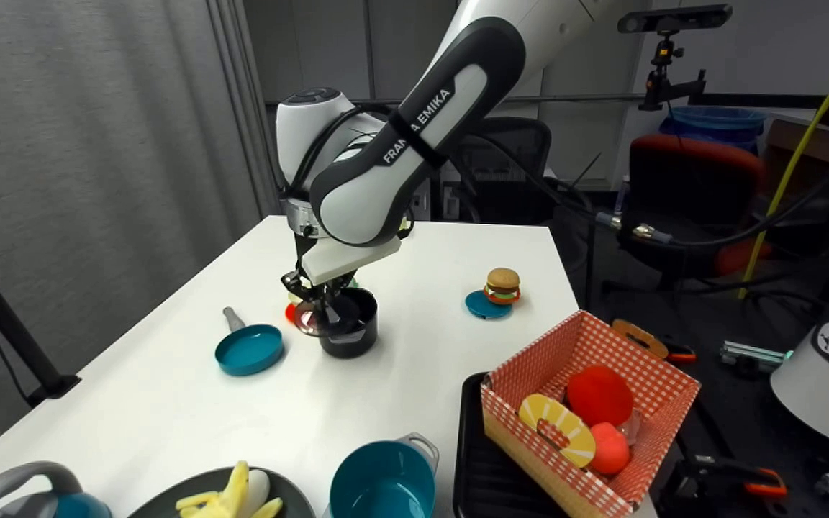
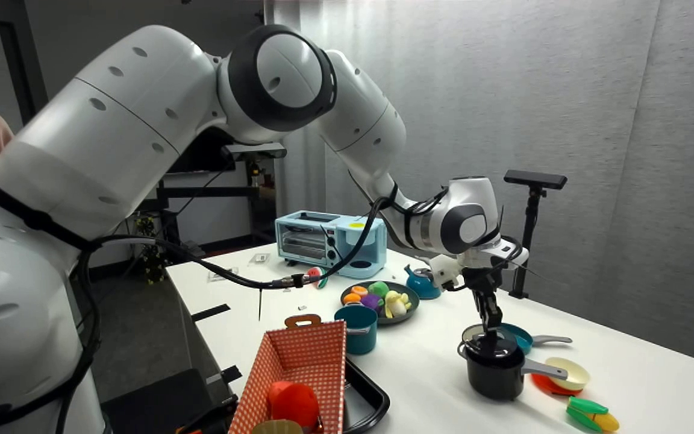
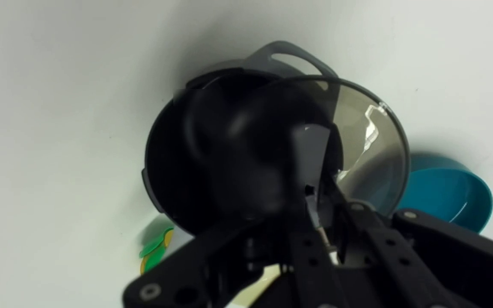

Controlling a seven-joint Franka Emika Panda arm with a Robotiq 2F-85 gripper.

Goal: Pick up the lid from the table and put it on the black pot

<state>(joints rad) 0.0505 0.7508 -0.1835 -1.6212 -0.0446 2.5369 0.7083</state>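
The black pot (image 1: 351, 344) stands upright on the white table. It also shows in an exterior view (image 2: 494, 381) with a grey handle, and in the wrist view (image 3: 165, 162). The lid (image 3: 381, 141) is a round see-through disc with a dark rim and dark centre. My gripper (image 3: 315, 184) is shut on the lid's knob, which the fingers mostly hide. In an exterior view the lid (image 1: 308, 321) looks tilted and off to the pot's side, overlapping its mouth. It also shows at the pot's top (image 2: 503, 345) under my gripper (image 2: 490, 328). I cannot tell whether lid and rim touch.
A teal dish with a handle (image 1: 249, 350) lies close beside the pot. A cream bowl (image 2: 570, 372) on a red plate and a toy corn (image 2: 591, 415) lie on the pot's handle side. A teal pot (image 2: 356, 328) and a checked basket (image 1: 587, 324) stand farther off.
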